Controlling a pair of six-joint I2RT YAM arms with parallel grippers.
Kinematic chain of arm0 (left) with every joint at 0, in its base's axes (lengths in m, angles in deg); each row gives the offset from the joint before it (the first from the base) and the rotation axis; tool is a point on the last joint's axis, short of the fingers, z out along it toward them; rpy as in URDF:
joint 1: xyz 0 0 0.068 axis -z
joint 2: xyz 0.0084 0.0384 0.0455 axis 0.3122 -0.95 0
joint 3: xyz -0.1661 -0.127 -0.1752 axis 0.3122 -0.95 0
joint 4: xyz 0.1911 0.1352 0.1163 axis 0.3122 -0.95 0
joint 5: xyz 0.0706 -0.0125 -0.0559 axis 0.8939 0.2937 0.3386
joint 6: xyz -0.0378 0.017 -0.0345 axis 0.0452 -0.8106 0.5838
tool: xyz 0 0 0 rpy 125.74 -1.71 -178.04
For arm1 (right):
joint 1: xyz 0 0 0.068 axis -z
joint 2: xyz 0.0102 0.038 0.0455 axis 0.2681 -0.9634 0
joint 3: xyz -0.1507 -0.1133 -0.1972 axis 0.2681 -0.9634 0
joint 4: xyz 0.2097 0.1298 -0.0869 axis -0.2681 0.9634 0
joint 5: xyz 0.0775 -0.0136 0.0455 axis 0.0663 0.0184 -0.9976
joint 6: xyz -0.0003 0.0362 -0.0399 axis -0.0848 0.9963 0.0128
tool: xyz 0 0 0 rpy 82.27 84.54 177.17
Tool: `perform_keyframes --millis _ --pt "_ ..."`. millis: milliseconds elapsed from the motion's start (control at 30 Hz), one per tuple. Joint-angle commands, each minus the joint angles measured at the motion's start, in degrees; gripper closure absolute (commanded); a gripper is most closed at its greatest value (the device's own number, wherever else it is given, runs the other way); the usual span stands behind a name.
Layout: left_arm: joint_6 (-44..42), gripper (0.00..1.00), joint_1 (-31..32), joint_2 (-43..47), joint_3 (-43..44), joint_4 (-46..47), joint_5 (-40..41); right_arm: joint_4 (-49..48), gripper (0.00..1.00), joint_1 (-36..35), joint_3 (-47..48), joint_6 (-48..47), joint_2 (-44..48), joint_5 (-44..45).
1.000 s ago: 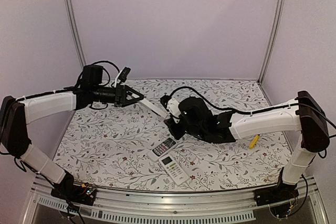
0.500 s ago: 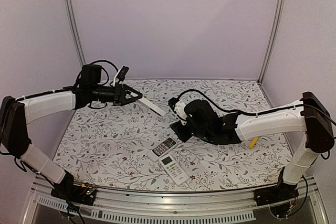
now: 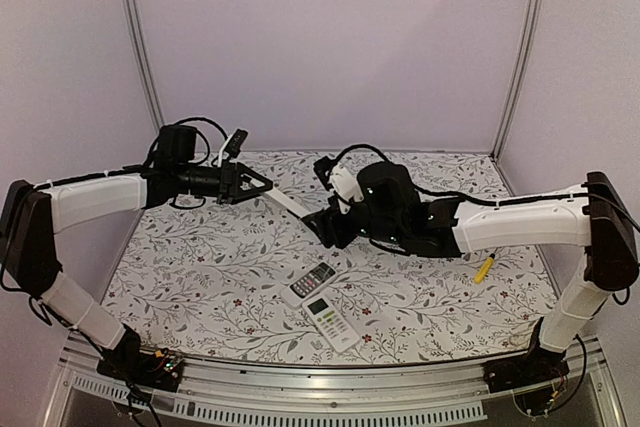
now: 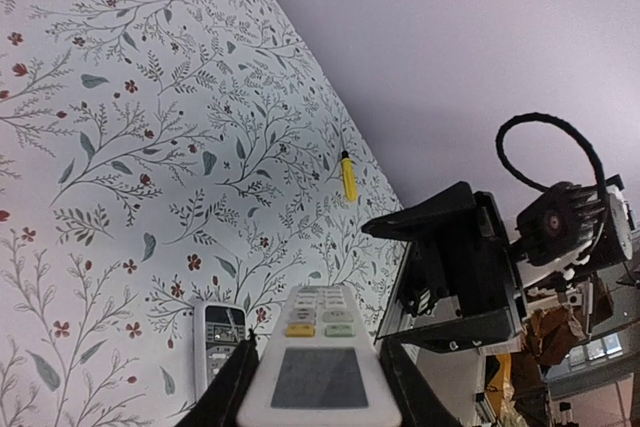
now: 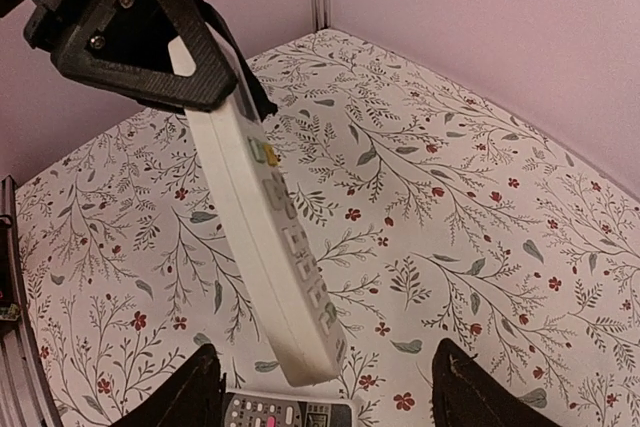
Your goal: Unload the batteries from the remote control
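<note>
My left gripper (image 3: 262, 185) is shut on a long white remote (image 3: 292, 203) and holds it in the air, its free end pointing right and down. In the left wrist view the remote (image 4: 320, 362) lies between my fingers (image 4: 228, 395), buttons up. My right gripper (image 3: 326, 228) is open and empty, just beyond the remote's free end. In the right wrist view the remote (image 5: 268, 247) hangs between and ahead of my spread fingers (image 5: 192, 392), with the left gripper (image 5: 140, 37) at its top. No batteries show.
Two more remotes lie on the floral table near the front: a dark-faced one (image 3: 313, 277) (image 4: 218, 342) (image 5: 290, 414) and a white one (image 3: 331, 319). A yellow pen-like tool (image 3: 484, 268) (image 4: 347, 177) lies at the right.
My right wrist has risen and turned a little, so its open gripper now faces the held remote's free end. The left arm and its remote have hardly moved.
</note>
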Motion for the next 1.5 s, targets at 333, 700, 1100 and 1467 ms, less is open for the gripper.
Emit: perform_keyframes --millis 333,700,1100,1467 --pt "-0.2 0.98 1.7 -1.3 1.3 0.3 -1.7 6.1 0.41 0.3 10.5 -5.7 -9.3 -5.2" --pt "-0.4 0.98 2.0 -1.8 1.6 -0.2 -2.0 5.8 0.71 0.3 10.9 -6.0 -10.3 -5.5" --pt "-0.6 0.97 2.2 -2.1 1.8 -0.3 -2.5 5.6 0.74 0.3 11.0 -6.3 -11.3 -5.0" --pt "-0.6 0.97 2.4 -2.6 1.9 -0.5 -3.3 5.5 0.71 0.3 11.9 -6.5 -12.3 -5.7"
